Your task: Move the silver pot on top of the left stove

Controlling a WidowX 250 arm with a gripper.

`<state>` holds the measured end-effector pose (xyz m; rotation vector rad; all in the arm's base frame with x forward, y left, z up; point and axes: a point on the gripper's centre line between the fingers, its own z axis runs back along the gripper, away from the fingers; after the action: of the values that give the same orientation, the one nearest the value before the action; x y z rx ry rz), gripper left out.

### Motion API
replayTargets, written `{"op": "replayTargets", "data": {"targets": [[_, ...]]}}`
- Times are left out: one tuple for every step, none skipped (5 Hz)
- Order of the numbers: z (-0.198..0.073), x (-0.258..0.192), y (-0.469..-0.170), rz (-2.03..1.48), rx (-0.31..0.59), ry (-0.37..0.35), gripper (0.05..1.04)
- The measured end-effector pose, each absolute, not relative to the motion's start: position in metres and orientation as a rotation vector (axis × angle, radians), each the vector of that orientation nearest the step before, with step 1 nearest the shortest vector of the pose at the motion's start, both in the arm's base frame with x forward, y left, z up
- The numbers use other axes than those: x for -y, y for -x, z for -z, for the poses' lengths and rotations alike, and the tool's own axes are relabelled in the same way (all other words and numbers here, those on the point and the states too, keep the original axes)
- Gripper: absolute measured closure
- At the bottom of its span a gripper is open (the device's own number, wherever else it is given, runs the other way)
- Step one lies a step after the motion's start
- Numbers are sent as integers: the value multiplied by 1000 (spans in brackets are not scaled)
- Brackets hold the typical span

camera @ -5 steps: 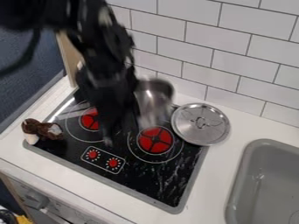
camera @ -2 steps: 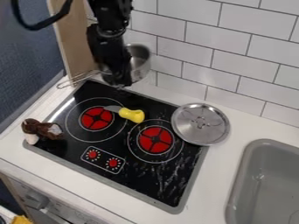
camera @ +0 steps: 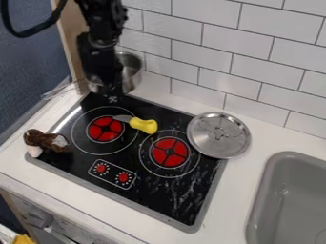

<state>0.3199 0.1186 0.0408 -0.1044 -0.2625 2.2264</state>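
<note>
Since the earlier frame, the black end effector [camera: 113, 94], apparently clamped on the silver metal pot [camera: 133, 71], has shifted left behind the black stove [camera: 153, 190], presumably held high to clear the yellow-handled knife [camera: 144, 126] thereon.

The gripper [camera: 113, 93] hides part of the silver pot [camera: 132, 75], the wire-like thing [camera: 60, 90] beside it is blurred, and the view's edges cut off the arm [camera: 100, 21], sink [camera: 296, 200] and yellow item [camera: 24, 239].
</note>
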Motion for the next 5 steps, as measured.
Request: {"op": "replayTargets", "data": {"targets": [[-26, -131, -313, -2265, 264, 42, 1004], [-13, -137, -311, -2276, 289, -9, 1004], [-10, -140, -310, -2302, 313, -43, 1004], [-2, -137, -308, -2302, 294, -107, 1004], [-4, -137, -309, -2312, 293, -108, 970]]}}
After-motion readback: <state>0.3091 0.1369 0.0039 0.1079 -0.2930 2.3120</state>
